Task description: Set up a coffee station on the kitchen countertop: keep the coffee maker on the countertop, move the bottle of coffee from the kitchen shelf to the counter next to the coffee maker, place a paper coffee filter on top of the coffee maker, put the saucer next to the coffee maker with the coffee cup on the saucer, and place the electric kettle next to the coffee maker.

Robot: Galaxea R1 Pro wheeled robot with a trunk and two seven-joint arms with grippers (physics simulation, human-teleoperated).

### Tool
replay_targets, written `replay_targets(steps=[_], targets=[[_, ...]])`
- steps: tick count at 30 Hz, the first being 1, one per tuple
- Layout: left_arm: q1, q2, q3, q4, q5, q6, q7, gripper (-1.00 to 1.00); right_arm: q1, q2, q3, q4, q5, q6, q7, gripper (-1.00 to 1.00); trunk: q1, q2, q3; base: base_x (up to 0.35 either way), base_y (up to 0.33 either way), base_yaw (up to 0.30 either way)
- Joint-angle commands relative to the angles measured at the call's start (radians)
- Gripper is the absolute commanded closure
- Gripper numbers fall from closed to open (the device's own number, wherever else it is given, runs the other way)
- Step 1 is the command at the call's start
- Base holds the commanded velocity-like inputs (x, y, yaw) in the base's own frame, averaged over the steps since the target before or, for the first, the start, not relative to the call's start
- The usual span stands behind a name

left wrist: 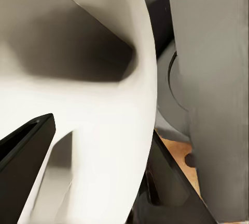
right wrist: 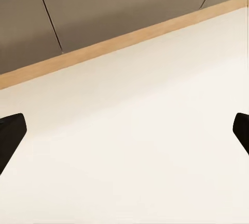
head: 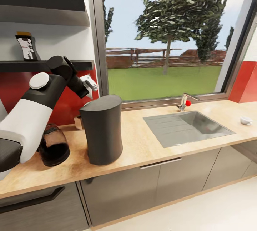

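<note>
The coffee maker point(head: 101, 131) is seen standing upright on the bench point(head: 150, 145), to the left of the steel sink point(head: 189, 125). The electric kettle point(head: 53, 145) is set just beside it, partly hidden by the left arm point(head: 32, 116). The bottle of coffee point(head: 26, 47) is seen on the kitchen shelf point(head: 21, 66). The coffee cup point(head: 246, 120) is found far off at the right end of the bench. The left gripper point(head: 90, 84) is held up behind the coffee maker; how far it is opened cannot be told. The right gripper point(right wrist: 124, 130) is spread wide over the pale floor point(right wrist: 135, 146), and nothing is held in it.
</note>
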Motion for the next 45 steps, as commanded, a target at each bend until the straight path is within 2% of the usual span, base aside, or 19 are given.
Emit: replay_targets(steps=[1,8,13,21,39,42,45], targets=[[-0.001,0.001,-0.003,-0.001,-0.008,0.010,-0.010,1.00,-0.001,0.001,-0.008,0.001,0.008,-0.004,0.005,-1.00,0.001,-0.002,-0.002,0.000,0.000,-0.198],[-0.001,0.002,-0.004,-0.001,-0.009,0.008,-0.008,1.00,-0.001,0.000,-0.008,0.000,0.008,-0.004,0.004,-1.00,0.001,-0.002,-0.002,0.000,0.000,-0.030],[0.028,-0.002,-0.003,-0.029,-0.037,0.010,-0.022,1.00,-0.001,-0.007,-0.008,0.002,0.008,-0.002,0.005,-1.00,0.001,-0.002,-0.002,0.000,0.000,0.000],[0.028,-0.002,-0.003,-0.043,-0.078,0.010,-0.022,1.00,-0.001,-0.007,-0.008,0.002,0.008,-0.002,0.005,-1.00,0.001,-0.002,-0.002,0.000,0.000,0.000],[0.028,-0.002,-0.003,-0.043,-0.078,0.010,-0.022,1.00,-0.001,-0.007,-0.008,0.002,0.009,-0.002,0.005,-1.00,0.001,-0.002,-0.002,0.000,0.000,0.000],[0.024,-0.004,0.000,-0.026,-0.061,0.007,-0.015,1.00,-0.001,0.000,-0.009,0.001,0.009,-0.003,0.005,-1.00,0.001,-0.002,-0.002,0.000,0.000,0.000],[0.026,-0.004,0.002,-0.017,-0.043,0.006,-0.013,1.00,-0.001,-0.004,-0.010,0.001,0.009,-0.003,0.005,-1.00,0.001,-0.002,-0.002,0.000,0.000,0.000]])
